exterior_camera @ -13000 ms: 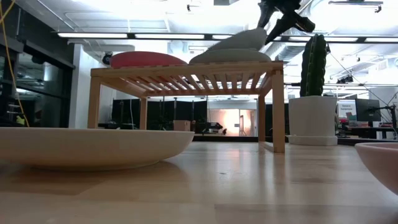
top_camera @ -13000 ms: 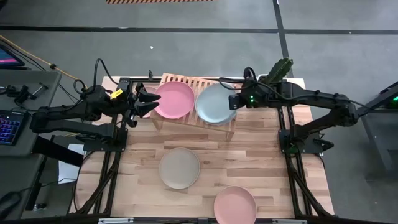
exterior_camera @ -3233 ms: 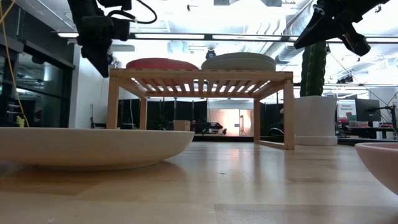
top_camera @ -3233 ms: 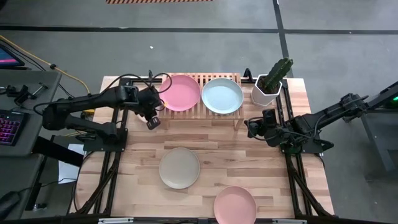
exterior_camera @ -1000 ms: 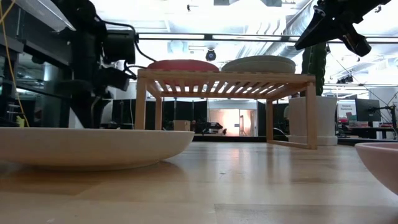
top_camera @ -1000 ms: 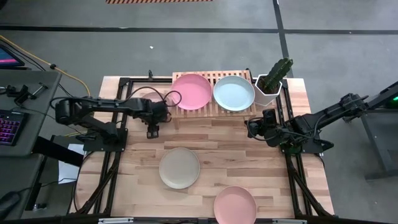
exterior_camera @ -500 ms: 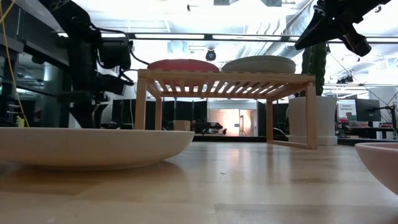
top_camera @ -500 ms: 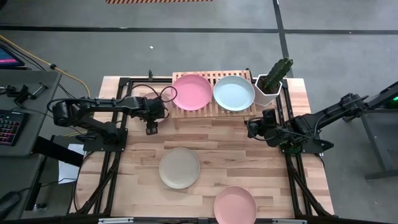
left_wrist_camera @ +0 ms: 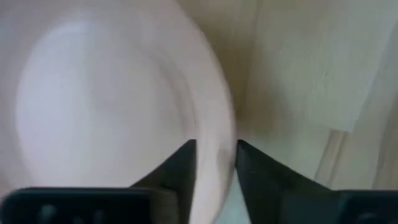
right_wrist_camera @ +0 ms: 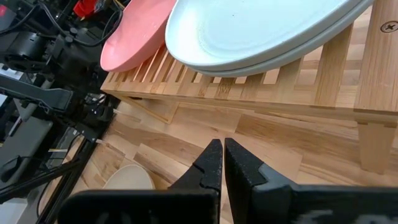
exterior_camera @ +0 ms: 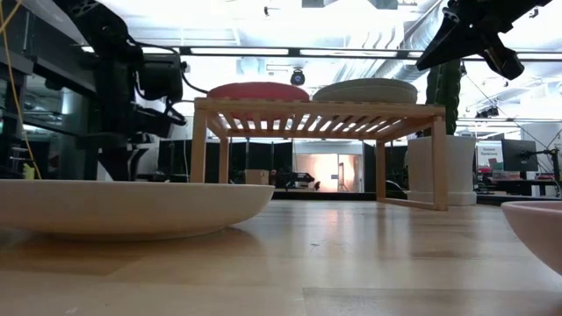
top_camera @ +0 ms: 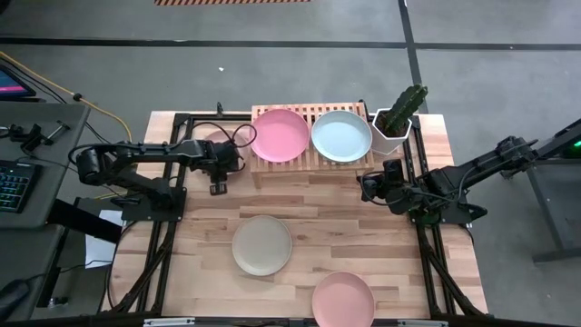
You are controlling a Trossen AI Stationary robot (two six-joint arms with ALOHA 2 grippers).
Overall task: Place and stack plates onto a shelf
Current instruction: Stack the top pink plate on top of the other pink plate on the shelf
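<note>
Two plates are lying side by side on the slatted top of the shelf (top_camera: 310, 162): a pink plate (top_camera: 280, 134) towards the left end and a mint plate (top_camera: 340, 136) towards the right end, their rims close together. In the right wrist view the mint plate is showing a second rim just beneath it, so it appears to be sitting on another plate. The shelf is standing at the far edge of the counter (top_camera: 300, 204), with a white pot holding a cactus (top_camera: 390, 136) just beside its right end.

A pale pink plate (left_wrist_camera: 93, 112) is lying on the counter just beside the shelf's left end. The left gripper (left_wrist_camera: 216, 168) is reaching down onto it, its jaws narrowed around the plate's rim, one finger inside the rim and one outside.

Nearer the front, a beige plate (top_camera: 262, 245) is resting on the counter near its middle, and another pink plate (top_camera: 343, 297) is sitting at the front edge, to the right of the beige one and apart from it.

The right gripper (right_wrist_camera: 217, 155) is hanging above the counter in front of the shelf's right end, jaws pressed together and holding nothing.
</note>
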